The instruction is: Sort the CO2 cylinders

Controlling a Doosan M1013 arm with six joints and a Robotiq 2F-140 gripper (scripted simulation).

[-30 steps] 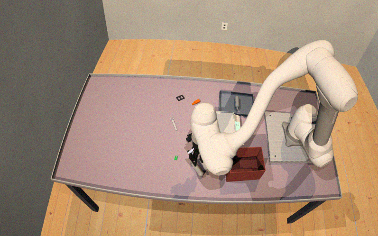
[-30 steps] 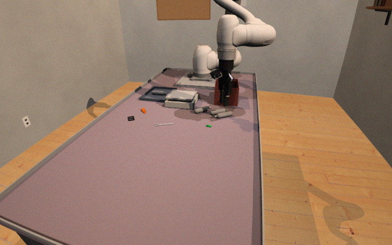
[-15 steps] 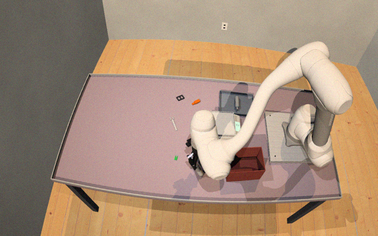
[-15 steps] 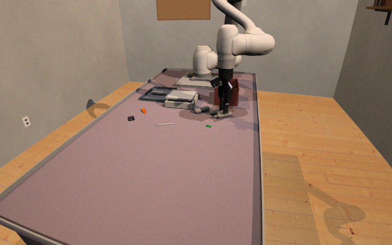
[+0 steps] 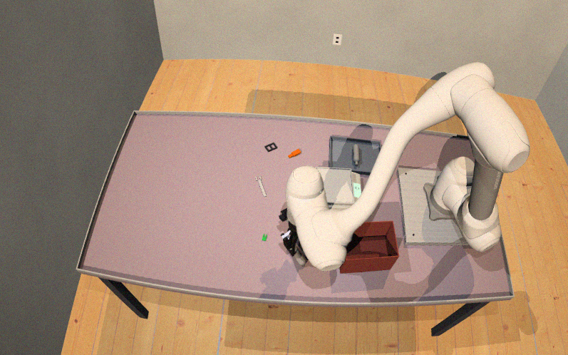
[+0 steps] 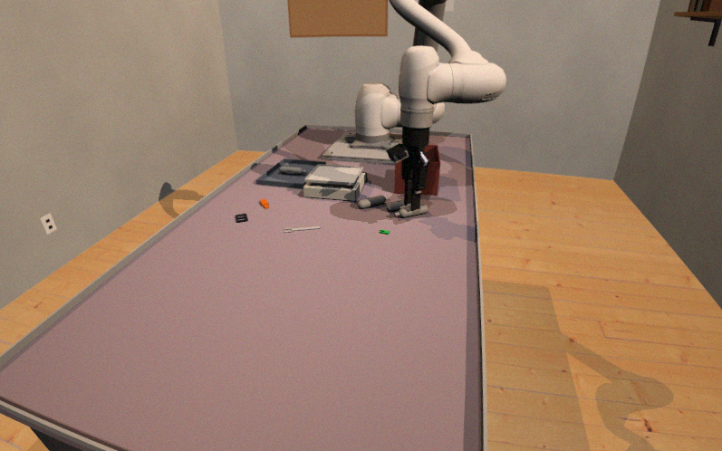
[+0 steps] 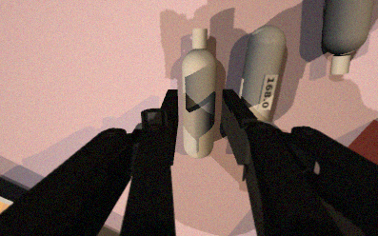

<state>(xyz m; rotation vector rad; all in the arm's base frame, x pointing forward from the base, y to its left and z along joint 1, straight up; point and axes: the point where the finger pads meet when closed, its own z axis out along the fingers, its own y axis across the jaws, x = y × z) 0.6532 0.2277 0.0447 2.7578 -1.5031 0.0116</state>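
Three grey CO2 cylinders lie on the table beside the red scrap bin (image 5: pixel 372 247). In the wrist view my gripper (image 7: pixel 199 106) is low over the left cylinder (image 7: pixel 199 102). Its fingers stand partly open on either side of this cylinder, with narrow gaps. The middle cylinder (image 7: pixel 262 73) shows the stamp 168.0, and the third cylinder (image 7: pixel 346 29) lies at the upper right. In the exterior view the gripper (image 6: pixel 412 204) reaches down to the nearest cylinder (image 6: pixel 412 211). Another cylinder (image 5: pixel 355 154) lies flat in the grey tray (image 5: pixel 351 154). The scale (image 5: pixel 336 184) has nothing on it.
The arm hides the cylinders in the top view. Small loose items lie to the left: an orange piece (image 5: pixel 294 153), a black part (image 5: pixel 270 147), a white tool (image 5: pixel 261 185) and a green bit (image 5: pixel 264 238). The robot's base plate (image 5: pixel 427 207) is right of the bin.
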